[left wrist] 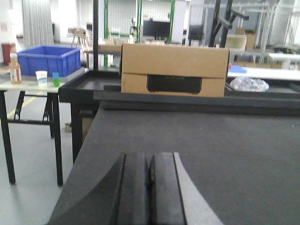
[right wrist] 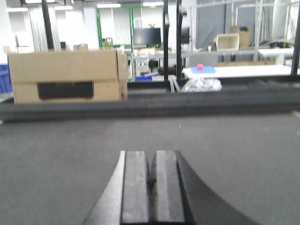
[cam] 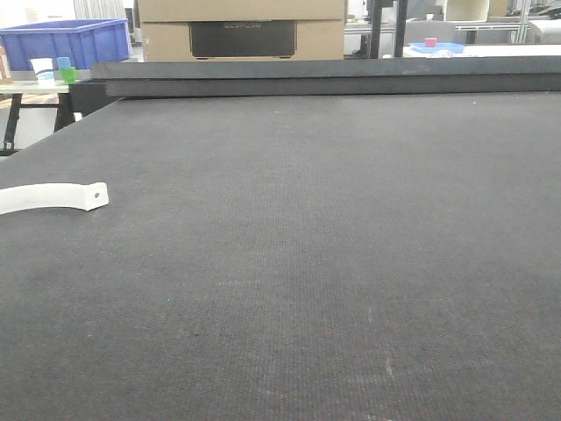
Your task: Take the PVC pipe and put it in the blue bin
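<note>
Noted clenched on nothing: left gripper, right gripper. Advise opening left wide, straddling PVC pipe mid-span, closing firmly before lifting toward blue bin.

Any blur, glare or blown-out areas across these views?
Front view: evenly lit, PVC pipe cut off at the left edge. Left wrist view: soft, bright glare behind the blue bin. Right wrist view: close right claw blurred, upper-left background washed out.
</note>
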Available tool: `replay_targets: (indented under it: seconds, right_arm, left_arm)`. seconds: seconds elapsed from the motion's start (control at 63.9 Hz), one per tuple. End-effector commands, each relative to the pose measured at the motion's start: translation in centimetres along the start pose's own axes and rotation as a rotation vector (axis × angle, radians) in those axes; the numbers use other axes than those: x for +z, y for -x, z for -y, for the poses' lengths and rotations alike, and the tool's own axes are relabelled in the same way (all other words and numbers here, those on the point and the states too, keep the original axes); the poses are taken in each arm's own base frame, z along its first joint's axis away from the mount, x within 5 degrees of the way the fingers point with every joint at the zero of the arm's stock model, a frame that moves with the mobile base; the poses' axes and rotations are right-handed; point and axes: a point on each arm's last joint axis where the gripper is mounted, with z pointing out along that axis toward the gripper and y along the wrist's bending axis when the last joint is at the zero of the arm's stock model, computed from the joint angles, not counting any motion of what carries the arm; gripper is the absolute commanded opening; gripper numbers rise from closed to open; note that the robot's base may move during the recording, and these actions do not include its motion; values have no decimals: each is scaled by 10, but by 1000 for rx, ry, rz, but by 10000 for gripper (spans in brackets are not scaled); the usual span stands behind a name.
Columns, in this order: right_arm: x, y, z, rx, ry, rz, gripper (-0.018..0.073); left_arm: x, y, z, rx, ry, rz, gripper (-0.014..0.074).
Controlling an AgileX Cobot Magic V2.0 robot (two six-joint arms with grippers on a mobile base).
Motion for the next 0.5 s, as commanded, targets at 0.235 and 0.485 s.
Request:
replay_targets:
  seconds: [0.235,0.485]
  right_arm:
    - [51,63,-3,-61,-19,-358,-168]
    - [116,45,-9,-86,43,-731,-168]
  left_arm:
    - [66,55,4,-11,-3,-522,-111]
    - [143,41,4,-12,5,-737,-111]
